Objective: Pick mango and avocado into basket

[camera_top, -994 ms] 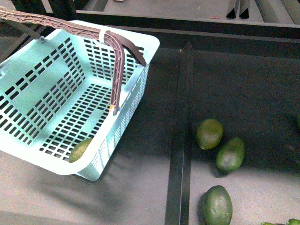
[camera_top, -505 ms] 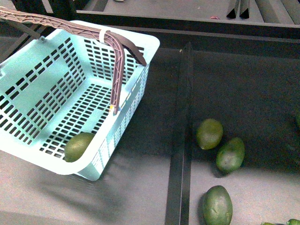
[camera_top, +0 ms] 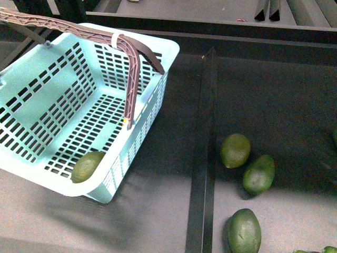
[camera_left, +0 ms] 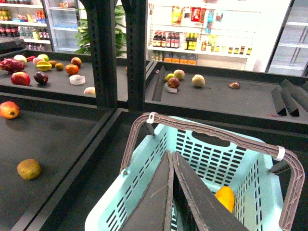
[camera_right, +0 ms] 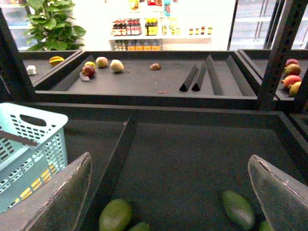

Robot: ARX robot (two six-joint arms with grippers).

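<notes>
The light teal basket [camera_top: 63, 95] stands at the left of the dark shelf with its brown handles [camera_top: 131, 63] swung up. One olive-green avocado [camera_top: 88, 166] lies in its near corner. In the left wrist view the yellow-orange mango [camera_left: 224, 198] rests on the basket [camera_left: 211, 159] floor. My left gripper [camera_left: 171, 155] hangs shut and empty above it. My right gripper [camera_right: 169, 160] is wide open over the shelf, holding nothing, with four more avocados [camera_right: 115, 215] [camera_right: 238, 208] below it. Neither gripper appears in the front view.
Several loose avocados [camera_top: 235, 150] [camera_top: 259, 174] [camera_top: 244, 231] lie right of a black divider rail [camera_top: 202, 158]. A raised black shelf edge [camera_top: 221, 29] runs behind the basket. Assorted fruit [camera_left: 29, 168] sits on neighbouring shelves, and black wedge dividers [camera_right: 197, 77] stand on the far one.
The avocado in the basket's near corner has rolled slightly left, showing more of itself above the rim, and settled. Nothing else has shifted.
</notes>
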